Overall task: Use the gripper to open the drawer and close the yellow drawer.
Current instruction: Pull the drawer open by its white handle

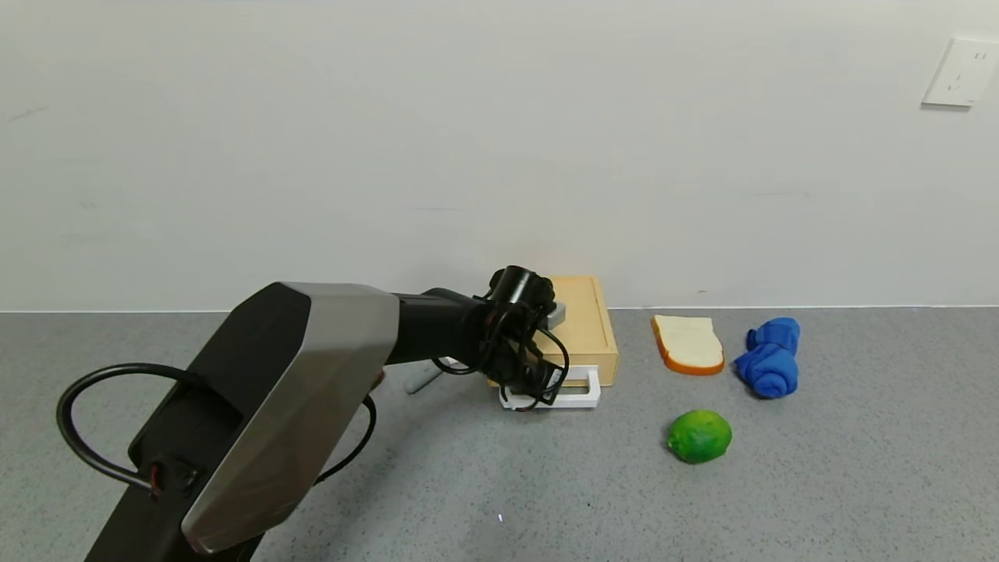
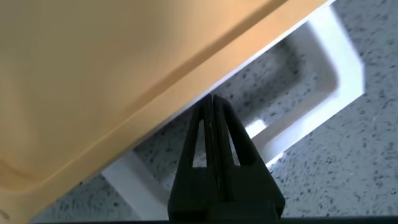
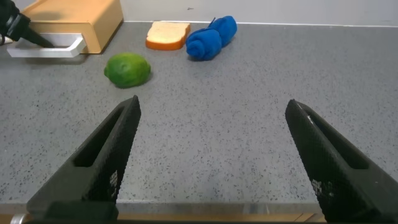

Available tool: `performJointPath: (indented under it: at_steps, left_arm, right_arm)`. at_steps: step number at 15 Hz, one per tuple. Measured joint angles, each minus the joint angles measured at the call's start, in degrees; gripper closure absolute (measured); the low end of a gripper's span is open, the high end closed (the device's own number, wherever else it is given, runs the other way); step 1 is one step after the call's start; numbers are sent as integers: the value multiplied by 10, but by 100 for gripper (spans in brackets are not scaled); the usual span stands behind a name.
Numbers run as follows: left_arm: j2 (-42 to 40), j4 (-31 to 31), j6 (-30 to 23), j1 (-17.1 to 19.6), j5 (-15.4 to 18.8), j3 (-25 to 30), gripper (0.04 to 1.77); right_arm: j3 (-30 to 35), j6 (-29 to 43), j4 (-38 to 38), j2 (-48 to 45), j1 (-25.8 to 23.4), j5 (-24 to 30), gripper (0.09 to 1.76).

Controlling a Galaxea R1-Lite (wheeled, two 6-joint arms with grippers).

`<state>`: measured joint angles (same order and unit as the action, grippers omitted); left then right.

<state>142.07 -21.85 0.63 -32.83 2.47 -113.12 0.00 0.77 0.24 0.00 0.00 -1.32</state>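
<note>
The pale yellow drawer [image 1: 587,324] lies flat on the grey counter against the wall. Its white loop handle [image 1: 584,393] faces me, and the tray looks pushed in. My left gripper [image 1: 538,388] reaches down at the handle. In the left wrist view its fingers [image 2: 212,102] are shut together, empty, with the tips inside the handle loop [image 2: 323,68] against the drawer front [image 2: 124,62]. My right gripper [image 3: 211,106] is open and empty, held well above the counter, out of the head view. The right wrist view shows the drawer [image 3: 81,22] and its handle [image 3: 46,51] far off.
A bread slice [image 1: 688,343], a rolled blue cloth [image 1: 769,357] and a green lime [image 1: 699,435] lie to the right of the drawer. A grey stick-like object [image 1: 421,380] lies left of it, partly behind my left arm. The wall stands just behind the drawer.
</note>
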Motion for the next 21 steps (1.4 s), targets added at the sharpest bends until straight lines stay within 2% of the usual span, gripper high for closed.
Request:
performJointPath:
  at_steps: [3, 14, 21]
  left_arm:
    - [-2, -26, -30, -3, -4, -1, 170]
    - [-19, -113, -75, -16, -10, 1, 170]
    - [-36, -170, -140, -31, -17, 10, 170]
  right_arm:
    - [0, 0, 0, 0, 0, 0, 14]
    - [0, 0, 0, 0, 0, 0, 14]
    - [0, 0, 0, 0, 0, 0, 14]
